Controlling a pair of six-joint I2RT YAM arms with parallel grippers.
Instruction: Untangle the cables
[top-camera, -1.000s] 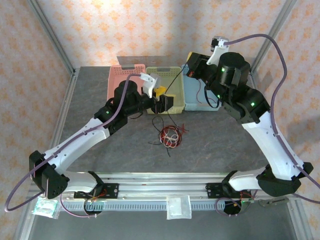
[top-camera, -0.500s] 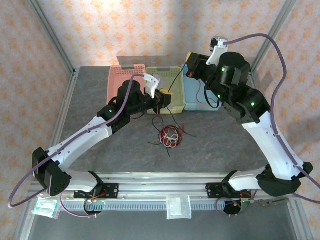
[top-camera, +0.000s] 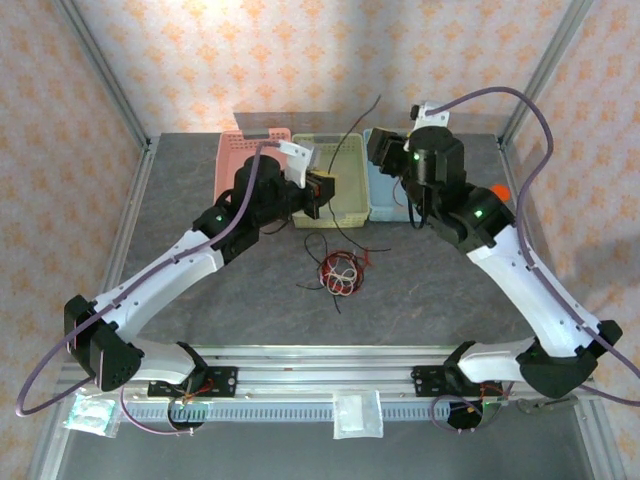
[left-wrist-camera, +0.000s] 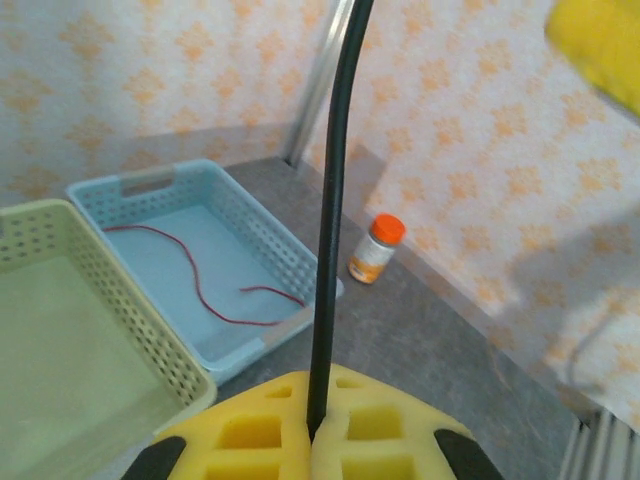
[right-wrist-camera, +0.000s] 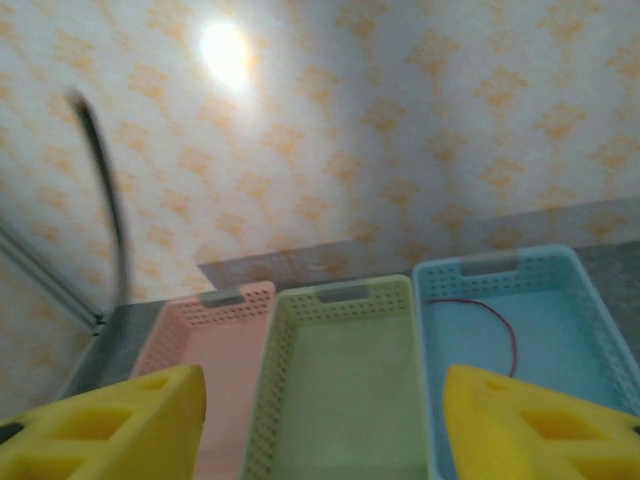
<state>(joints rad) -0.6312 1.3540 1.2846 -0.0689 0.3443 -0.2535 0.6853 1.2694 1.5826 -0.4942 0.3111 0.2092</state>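
left claw (left-wrist-camera: 315, 428): yellow pads together, clamped on thin black flexible cable (left-wrist-camera: 335, 200) rising out of it, likely to draw it free | right claw (right-wrist-camera: 325, 425): pads apart, empty | tangle of thin red, black and white cables (top-camera: 340, 272): on grey bench (top-camera: 450, 280), just below left claw

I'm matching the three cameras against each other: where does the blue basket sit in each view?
Top external: blue basket at the far side of the table, right of centre, partly under the right arm.
Left wrist: blue basket in the middle, left of centre.
Right wrist: blue basket at the lower right.
Shared landmark: the green basket, directly left of it in every view.
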